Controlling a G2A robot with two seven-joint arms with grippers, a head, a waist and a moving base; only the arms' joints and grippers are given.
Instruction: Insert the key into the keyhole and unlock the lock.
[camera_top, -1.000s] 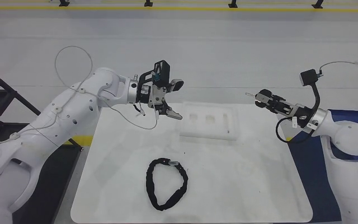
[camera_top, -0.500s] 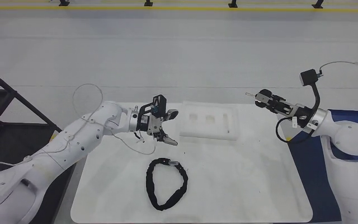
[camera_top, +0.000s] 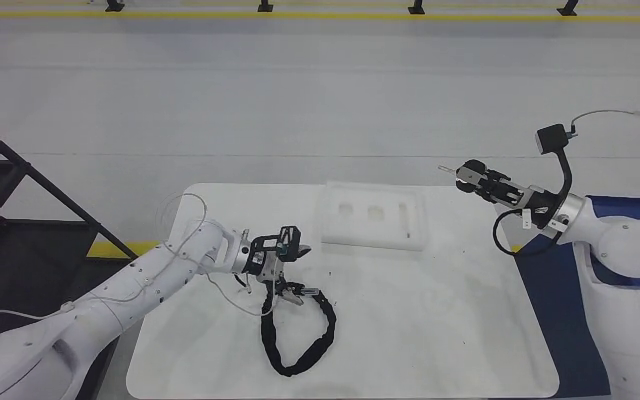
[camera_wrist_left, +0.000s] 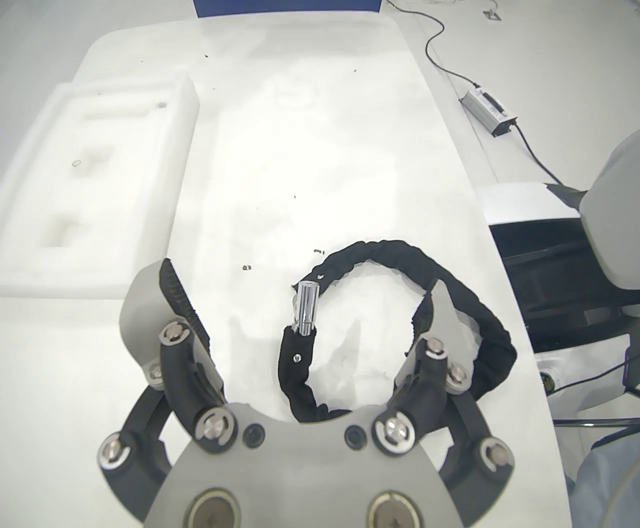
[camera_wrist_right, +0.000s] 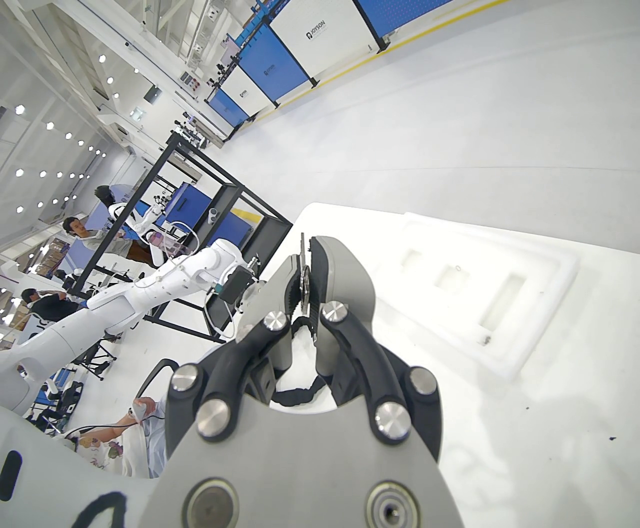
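Observation:
A black fabric-sleeved chain lock (camera_top: 300, 335) lies in a loop on the white table (camera_top: 430, 320); its silver cylinder end (camera_wrist_left: 306, 308) points away from my left wrist. My left gripper (camera_top: 285, 291) is low over the loop's upper left part, open, with the cylinder end and sleeve between its fingers (camera_wrist_left: 180, 295) in the left wrist view. My right gripper (camera_top: 462, 175) is held in the air off the table's right rear corner, shut on a small metal key (camera_wrist_right: 303, 272) whose blade sticks out past the fingertips.
A white foam tray (camera_top: 373, 217) with rectangular recesses sits at the table's rear centre. A blue mat (camera_top: 580, 330) lies beside the table's right edge. Cables and a power brick (camera_wrist_left: 487, 111) lie on the floor.
My left arm has swung down and forward from above the rear left of the table to just over the chain lock. The right arm has kept still.

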